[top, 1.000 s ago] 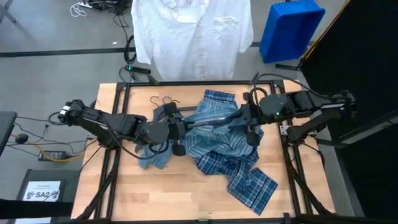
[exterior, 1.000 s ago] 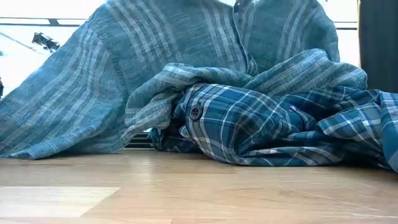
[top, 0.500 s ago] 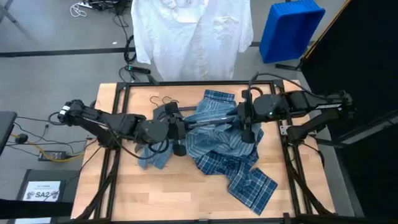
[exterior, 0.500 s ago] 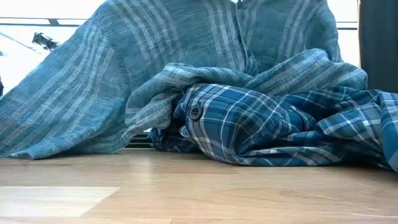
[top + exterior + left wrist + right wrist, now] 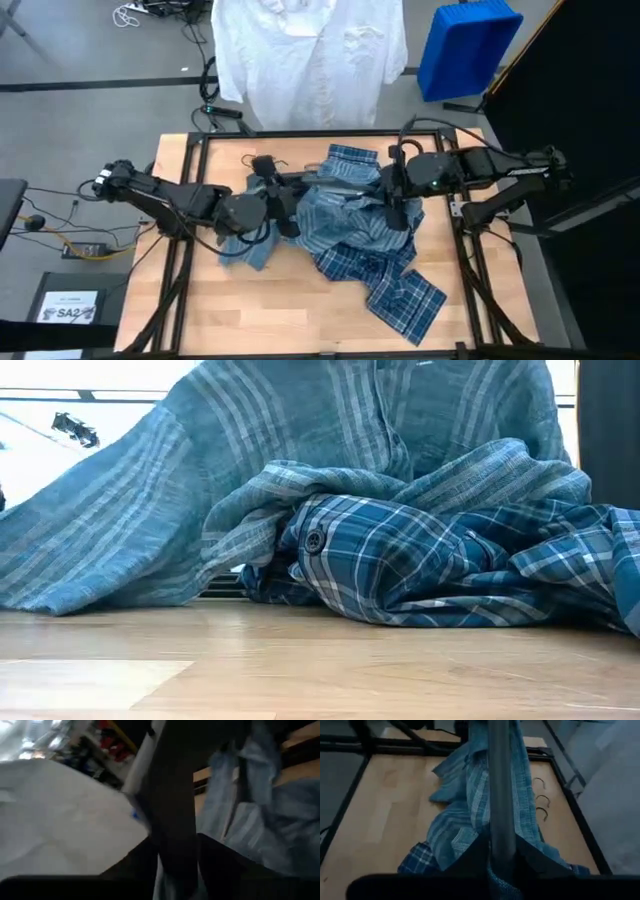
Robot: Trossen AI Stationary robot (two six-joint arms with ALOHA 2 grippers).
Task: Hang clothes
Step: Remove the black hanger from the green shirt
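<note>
The white shirt (image 5: 308, 55) hangs spread out at the top centre of the high view, beyond the bench (image 5: 180, 300), with a blue bin (image 5: 466, 47) to its right on the floor. On the bench the striped blue-grey shirt (image 5: 330, 215) and the plaid shirt (image 5: 400, 290) lie tangled at centre; the plaid trails toward the lower right, and in the low view the striped cloth (image 5: 150, 510) rises like a wall over the plaid folds (image 5: 420, 560), blocking the room behind. Hanger hooks (image 5: 540, 800) lie on the wood at the upper centre of the bench, just beside the heap. The left tool (image 5: 272, 190) reaches in from the left and is clenched on a dark hanger (image 5: 320, 182) threaded into the striped shirt; the right tool (image 5: 396, 200) comes from the right and grips the other end of that bar, which runs straight up the middle of the right wrist view (image 5: 501, 795). Compared with half a second ago, the left tool has lifted toward the top of the frame and the striped cloth is raised slightly higher.
</note>
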